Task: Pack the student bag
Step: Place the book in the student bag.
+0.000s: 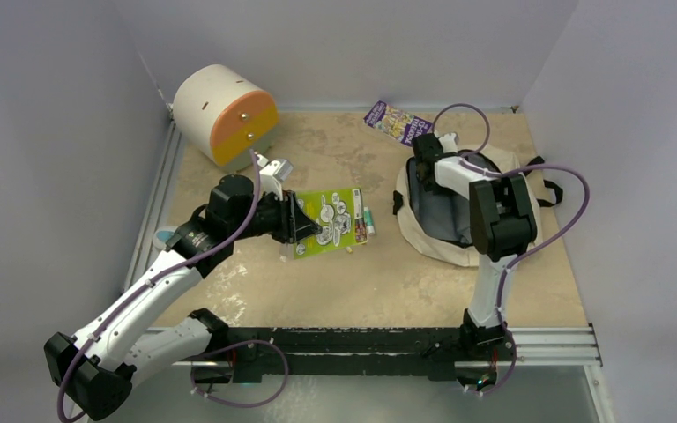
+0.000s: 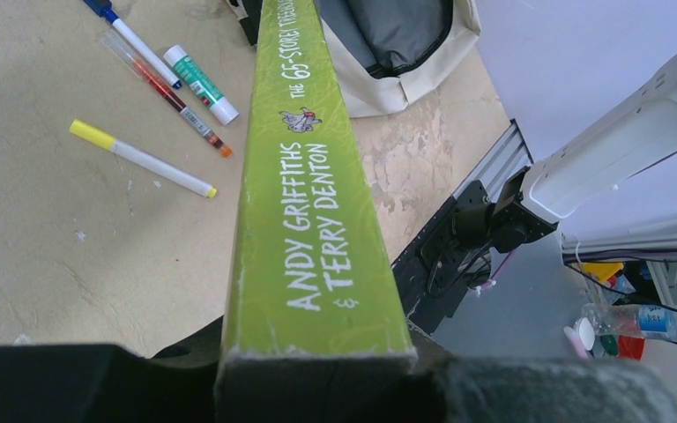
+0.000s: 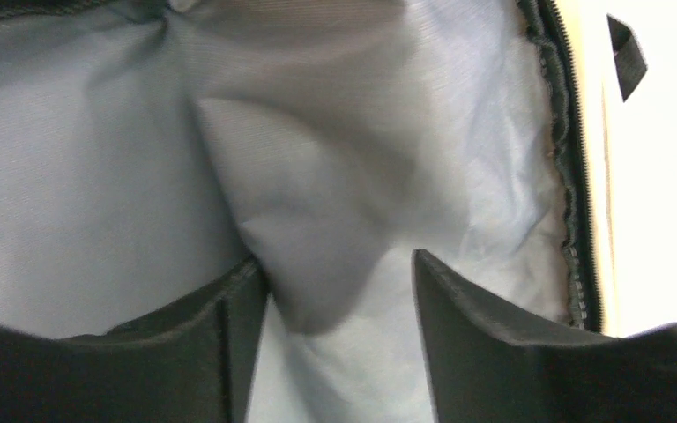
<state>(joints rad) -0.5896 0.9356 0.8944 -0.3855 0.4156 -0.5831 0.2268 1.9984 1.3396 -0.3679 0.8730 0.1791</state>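
Observation:
The student bag (image 1: pixel 445 238) lies at the right of the table, cream, its mouth open on grey lining (image 3: pixel 97 159). My right gripper (image 1: pixel 423 152) reaches inside the mouth at its far left rim. In the right wrist view that gripper (image 3: pixel 335 269) is open, with a loose fold of lining hanging between the fingers. My left gripper (image 1: pixel 304 226) is shut on the near end of a green book (image 1: pixel 335 218) left of the bag. The left wrist view looks along the book's spine (image 2: pixel 313 176) towards the bag (image 2: pixel 405 66); the fingers are mostly hidden under the book.
A blue pen (image 2: pixel 137 40), red pen (image 2: pixel 167 92), glue stick (image 2: pixel 198 84) and yellow highlighter (image 2: pixel 141 159) lie beside the book. A purple booklet (image 1: pixel 397 122) lies at the back. A cream drawer unit with orange front (image 1: pixel 225 115) stands back left. Black rail (image 1: pixel 361 339) along the near edge.

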